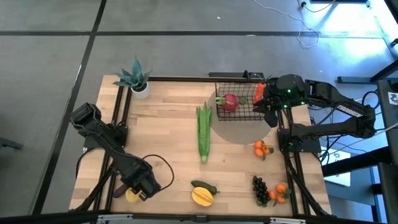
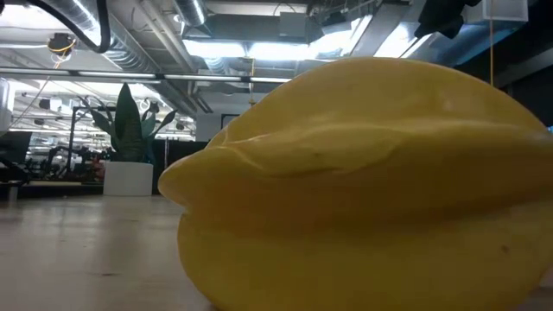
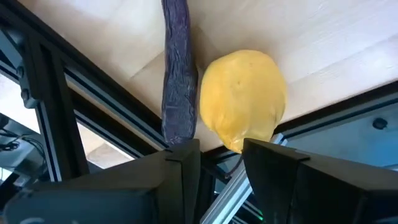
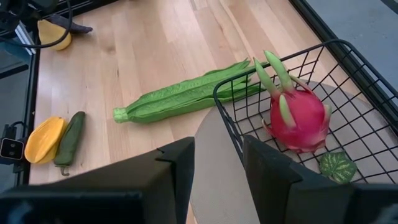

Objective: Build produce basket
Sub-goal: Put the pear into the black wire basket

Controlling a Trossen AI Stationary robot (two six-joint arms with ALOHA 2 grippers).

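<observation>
1. 2 pieces, a red dragon fruit (image 4: 298, 118) and a carrot, maybe plus a green bit (image 4: 336, 167), sit in the basket (image 1: 239, 99) at the table's far right.
2. Corn (image 1: 204, 130), mango (image 1: 202, 196), grapes (image 1: 260, 190) and oranges (image 1: 263, 149) all wait outside.
3. Left gripper (image 3: 221, 152), part open, straddles the lemon (image 3: 244, 99); not gripped yet, I'd say.
4. Right gripper (image 4: 217, 158) open, empty, over the basket rim.

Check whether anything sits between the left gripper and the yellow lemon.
Nothing visible does. The lemon lies directly ahead of the left gripper. The purple eggplant lies close along one side of the lemon, not between them, though it might get nudged.

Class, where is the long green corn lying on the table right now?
In the high view the corn lies lengthwise near the table's middle, just left of the basket, with its upper end beside the basket's corner.
</observation>
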